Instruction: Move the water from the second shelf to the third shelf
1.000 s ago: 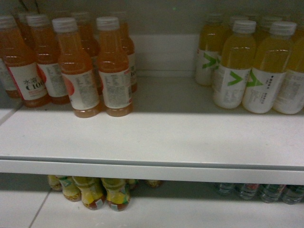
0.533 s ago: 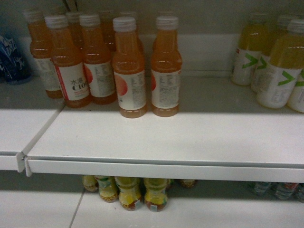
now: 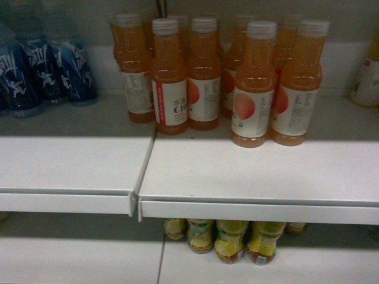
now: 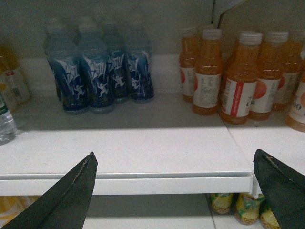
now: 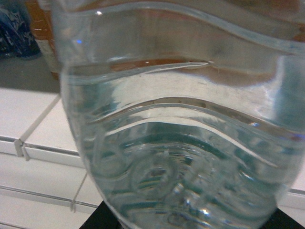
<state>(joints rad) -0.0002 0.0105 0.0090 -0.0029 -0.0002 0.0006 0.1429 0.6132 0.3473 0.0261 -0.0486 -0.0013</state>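
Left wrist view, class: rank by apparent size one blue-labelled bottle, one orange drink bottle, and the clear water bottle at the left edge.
1-2. Blue-labelled bottle and orange drink bottle: near alike, not ranked.
3. Clear water bottle: smallest showing, but cut off by the frame edge, so its true size is unsure.

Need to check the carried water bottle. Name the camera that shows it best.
The right wrist view: the water bottle fills the frame, its clear ribbed body close against the lens. The head view doesn't show it. The left wrist view shows only the open left gripper before the shelf.
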